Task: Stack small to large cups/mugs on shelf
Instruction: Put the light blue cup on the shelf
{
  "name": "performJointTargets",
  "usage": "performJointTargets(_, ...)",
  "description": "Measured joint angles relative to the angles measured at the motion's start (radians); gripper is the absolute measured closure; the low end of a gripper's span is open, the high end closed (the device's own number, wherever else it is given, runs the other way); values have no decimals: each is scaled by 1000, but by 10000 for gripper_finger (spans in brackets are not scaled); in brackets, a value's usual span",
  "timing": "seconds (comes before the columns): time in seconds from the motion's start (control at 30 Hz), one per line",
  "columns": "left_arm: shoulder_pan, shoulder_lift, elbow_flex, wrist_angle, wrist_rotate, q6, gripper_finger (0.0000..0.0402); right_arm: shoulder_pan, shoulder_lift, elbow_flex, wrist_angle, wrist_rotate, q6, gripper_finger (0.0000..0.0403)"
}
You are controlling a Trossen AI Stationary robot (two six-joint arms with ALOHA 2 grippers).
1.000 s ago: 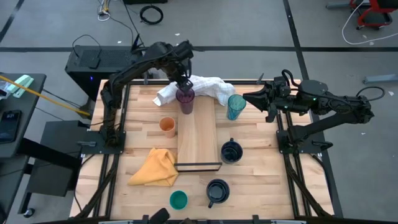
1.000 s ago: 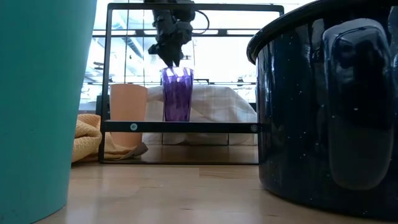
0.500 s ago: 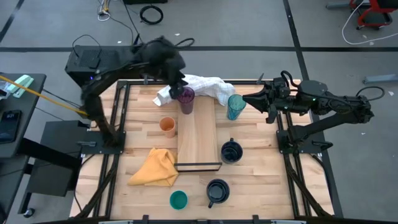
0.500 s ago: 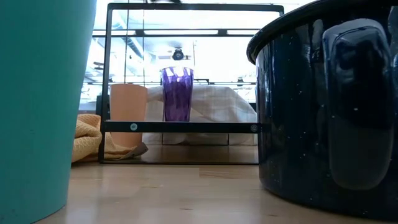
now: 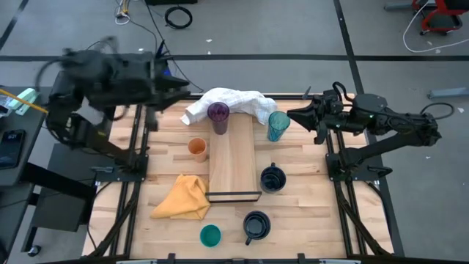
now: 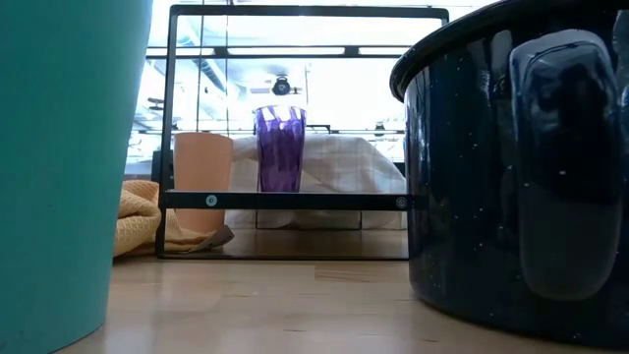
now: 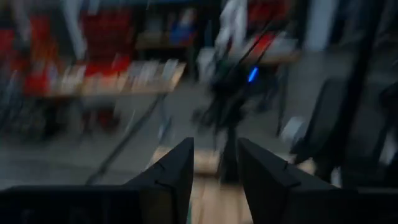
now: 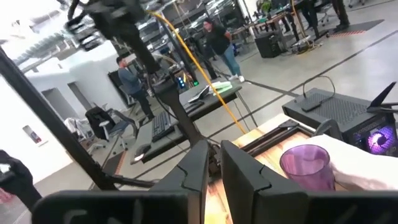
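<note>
The long pale wooden shelf board (image 5: 233, 158) with a dark metal rim at its near short end lies down the middle of the slatted wooden tabletop (image 5: 308, 213), and the tall purple tumbler (image 5: 218, 116) stands upright at its far end, against the crumpled white cloth (image 5: 234, 100). Going left to right: the left arm is swung out past the table's left edge, a blur over the floor, its left gripper (image 7: 213, 168) showing a narrow gap between the fingers. A short orange cup (image 5: 197, 149) stands just left of the board, a yellow cloth (image 5: 185, 196) nearer, a short teal cup (image 5: 210, 235) at the front edge. The board's middle is bare. Right of it stand the tall teal tumbler (image 5: 278, 125) and two dark navy mugs (image 5: 272, 178), (image 5: 256, 225). The right arm stretches along the right edge, its right gripper (image 5: 293, 114) held high above the table, fingers nearly together and holding nothing.
</note>
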Motion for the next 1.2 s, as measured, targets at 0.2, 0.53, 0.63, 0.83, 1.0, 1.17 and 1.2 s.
performJointTargets(0.2,-82,-102,-270,426,62,101,284,-19,-11,0,22,1,4,351)
performJointTargets(0.53,0,-294,-911,793,84,-68,291,-19,-14,0,42,1,15,351)
performJointTargets(0.63,48,-345,-1002,710,72,-95,292,-19,-14,0,49,1,20,351)
performJointTargets(0.83,99,-391,-1177,681,74,-171,288,-19,-14,0,51,1,27,351)
performJointTargets(1.0,100,-401,-1301,695,75,-234,293,-19,-14,0,51,1,27,351)
performJointTargets(1.17,100,-409,-1368,673,75,-261,300,-19,-14,0,52,1,30,351)
performJointTargets(1.2,100,-409,-1374,677,75,-266,300,-19,-14,0,52,1,30,351)
